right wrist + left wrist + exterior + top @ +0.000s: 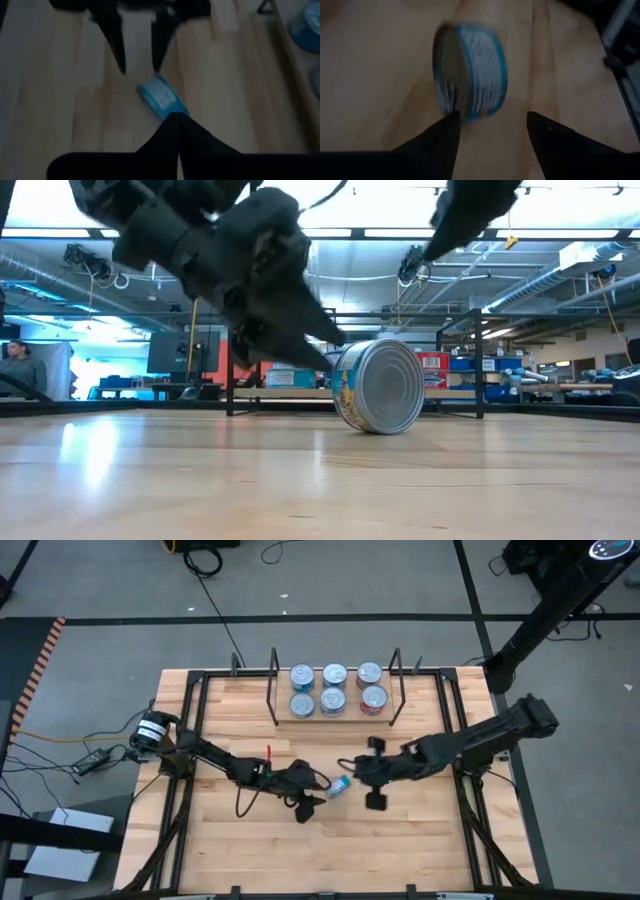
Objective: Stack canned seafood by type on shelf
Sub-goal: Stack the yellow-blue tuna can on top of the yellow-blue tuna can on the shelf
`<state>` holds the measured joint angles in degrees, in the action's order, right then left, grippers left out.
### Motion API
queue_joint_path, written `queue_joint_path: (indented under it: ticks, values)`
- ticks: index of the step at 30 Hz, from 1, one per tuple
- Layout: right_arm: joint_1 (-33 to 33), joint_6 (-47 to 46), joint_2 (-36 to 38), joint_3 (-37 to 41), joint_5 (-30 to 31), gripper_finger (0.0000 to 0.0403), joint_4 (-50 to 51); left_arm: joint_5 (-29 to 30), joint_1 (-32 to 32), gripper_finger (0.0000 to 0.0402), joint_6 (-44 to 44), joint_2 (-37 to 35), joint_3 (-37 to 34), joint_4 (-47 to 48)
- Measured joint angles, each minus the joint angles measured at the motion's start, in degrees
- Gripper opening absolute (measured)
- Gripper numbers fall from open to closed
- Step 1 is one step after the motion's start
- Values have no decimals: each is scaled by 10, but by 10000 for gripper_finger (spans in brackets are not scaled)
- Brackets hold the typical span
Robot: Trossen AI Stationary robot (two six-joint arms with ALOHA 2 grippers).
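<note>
Jaws apart behind on-edge tin [470, 72]

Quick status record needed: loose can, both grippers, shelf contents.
loose can: blue-labelled can on its edge on the table, between the grippers, not gripped
left gripper: open beside the can
right gripper: shut, on the can's other side
shelf: six cans in two rows of three, red-labelled pair at the right end
</note>
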<state>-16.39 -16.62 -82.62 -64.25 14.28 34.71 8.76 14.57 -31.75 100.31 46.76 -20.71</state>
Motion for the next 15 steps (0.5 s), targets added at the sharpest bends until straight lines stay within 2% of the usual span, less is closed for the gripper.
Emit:
queue_joint_path:
  ticks: [4, 9, 15]
  values:
    - [5, 22, 55, 0, -6, 9, 84, 103, 17, 251, 0, 0, 52, 77]
    - [8, 38, 108, 0, -6, 9, 137, 217, 23, 266, -2, 4, 128, 205]
    - [8, 28, 155, 19, -9, 9, 153, 232, 23, 279, -18, 4, 162, 219]
